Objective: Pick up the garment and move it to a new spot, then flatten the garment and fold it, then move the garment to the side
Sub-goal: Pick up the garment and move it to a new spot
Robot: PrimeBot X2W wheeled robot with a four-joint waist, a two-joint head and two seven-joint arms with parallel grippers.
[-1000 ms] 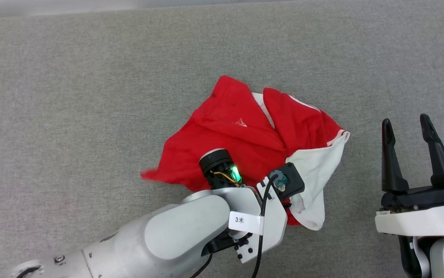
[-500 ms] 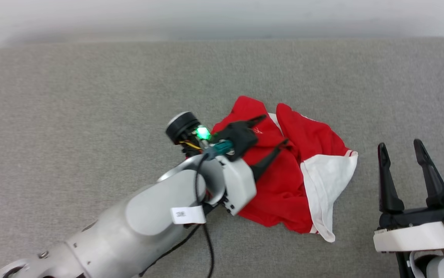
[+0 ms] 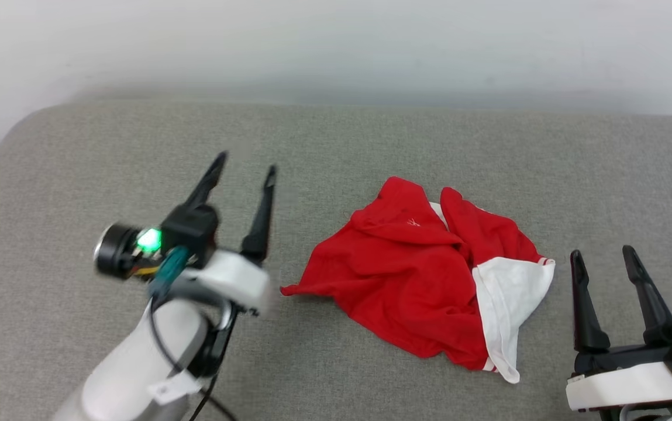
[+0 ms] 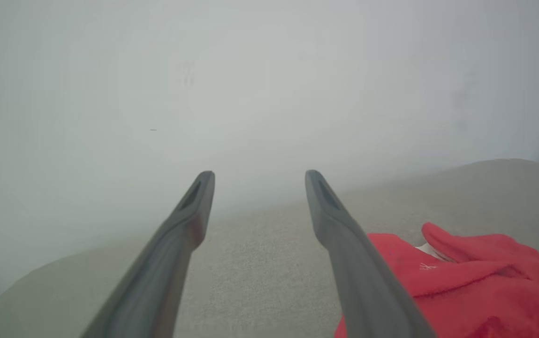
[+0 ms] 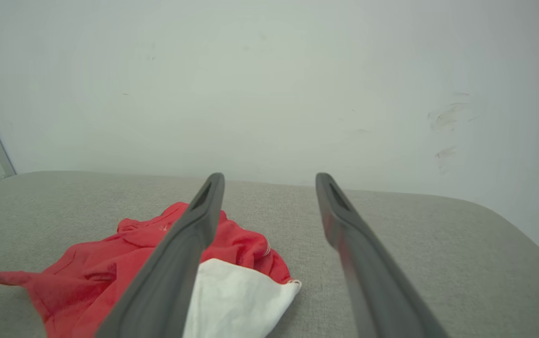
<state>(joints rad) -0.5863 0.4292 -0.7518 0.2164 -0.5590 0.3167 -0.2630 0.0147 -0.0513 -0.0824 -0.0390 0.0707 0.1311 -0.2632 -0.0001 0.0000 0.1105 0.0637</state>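
A pale wall (image 3: 336, 47) runs across the far side, out of focus. Below it lies the desk (image 3: 78, 152), covered in grey fabric, with its far left corner rounded and its near and right parts cut off by the frame. The garment (image 3: 406, 269) sits crumpled on the desk right of the middle. It is mostly red, and one white sleeve (image 3: 511, 298) spills toward the near right. Its folds hide most of the front, so only a small white mark shows near its far edge. The left arm rises from the near left, blurred, and its lower part is lost at the bottom edge. The left tool (image 3: 246, 162) points far, its fingers spread with nothing between them, well left of the garment. The right tool (image 3: 601, 251) stands at the near right, also spread and empty, just right of the white sleeve, with its arm cut off below. In the left wrist view the garment (image 4: 461, 291) is partly behind one finger and cropped at the corner. In the right wrist view a finger covers its (image 5: 110, 263) middle. A green light (image 3: 148, 240) glows on the left wrist. A grey shape at the far left edge, perhaps a frame part, is too cropped to name.
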